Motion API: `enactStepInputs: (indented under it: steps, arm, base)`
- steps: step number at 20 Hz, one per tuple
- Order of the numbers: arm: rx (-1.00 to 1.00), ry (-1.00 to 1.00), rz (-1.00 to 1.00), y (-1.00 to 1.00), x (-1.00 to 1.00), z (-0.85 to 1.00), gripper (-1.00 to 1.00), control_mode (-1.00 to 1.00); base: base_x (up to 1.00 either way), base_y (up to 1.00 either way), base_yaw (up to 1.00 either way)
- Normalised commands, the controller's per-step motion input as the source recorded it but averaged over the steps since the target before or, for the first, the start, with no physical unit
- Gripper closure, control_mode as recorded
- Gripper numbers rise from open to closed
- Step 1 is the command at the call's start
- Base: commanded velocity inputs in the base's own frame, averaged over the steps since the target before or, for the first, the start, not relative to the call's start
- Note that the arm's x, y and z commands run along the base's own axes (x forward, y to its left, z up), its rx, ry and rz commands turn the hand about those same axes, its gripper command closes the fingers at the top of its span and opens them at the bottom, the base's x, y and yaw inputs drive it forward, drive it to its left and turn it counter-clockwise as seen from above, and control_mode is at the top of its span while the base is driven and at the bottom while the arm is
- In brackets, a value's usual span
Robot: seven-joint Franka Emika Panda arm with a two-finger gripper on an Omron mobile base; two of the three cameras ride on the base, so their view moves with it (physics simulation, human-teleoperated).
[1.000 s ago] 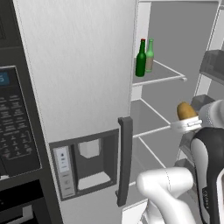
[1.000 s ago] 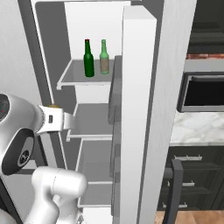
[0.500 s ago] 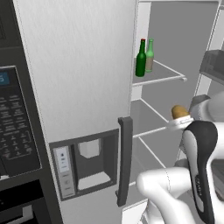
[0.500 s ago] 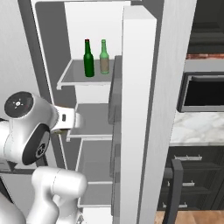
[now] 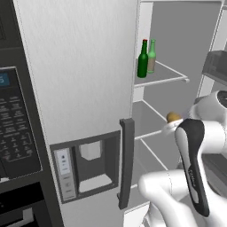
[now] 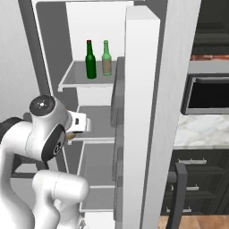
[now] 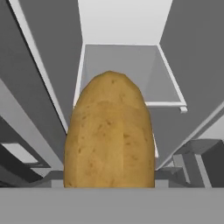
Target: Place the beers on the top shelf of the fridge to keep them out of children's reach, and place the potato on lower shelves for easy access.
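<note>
Now the small oval golden-brown potato [image 7: 109, 131] sits right in front of my hand camera, upright and close, covering the spot where my fingertips would rise, so I judge my gripper [image 5: 176, 125] is clamped on it, though the fingers themselves are hidden behind it. In the left base view the potato [image 5: 173, 117] shows as a brown lump at the end of my arm, just at the front rim of the flat pale-grey middle shelf [image 5: 150, 119], one level below the top. It looks to be at or slightly above that rim; I cannot tell whether it touches the panel yet.

The beer part reads as finished: the dark green glass bottle with the red cap [image 5: 142, 60] and the paler olive-green labelled bottle [image 5: 151, 56] stand upright side by side on the flat pale-grey top shelf [image 5: 166, 76], the darker one nearer and to the left. From the right base view the same pair [image 6: 91, 60] stands nearer the front edge of that shelf.

What remains, as I judge it, is to carry the potato farther in over the lower shelf, set it down and release it inside the tall brushed silver-grey fridge [image 5: 80, 71], whose right-hand door is swung wide.
</note>
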Motion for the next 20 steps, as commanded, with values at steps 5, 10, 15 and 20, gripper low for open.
enactStepInputs:
  steps: [5,10,15,20]
  arm:
    - [0.01,-0.01,0.04,-0.01,0.27,-0.56,1.00,-1.00]
    - [0.00,-0.01,0.04,0.00,0.29,-0.49,1.00,-1.00]
    - [0.01,0.00,0.02,-0.12,0.32,-0.37,1.00,-1.00]
    - [0.00,-0.01,0.02,-0.05,0.35,-0.30,1.00,-1.00]
  base:
    - [0.00,0.00,0.00]
    - [0.00,0.00,0.00]
    - [0.00,0.00,0.00]
    - [0.00,0.00,0.00]
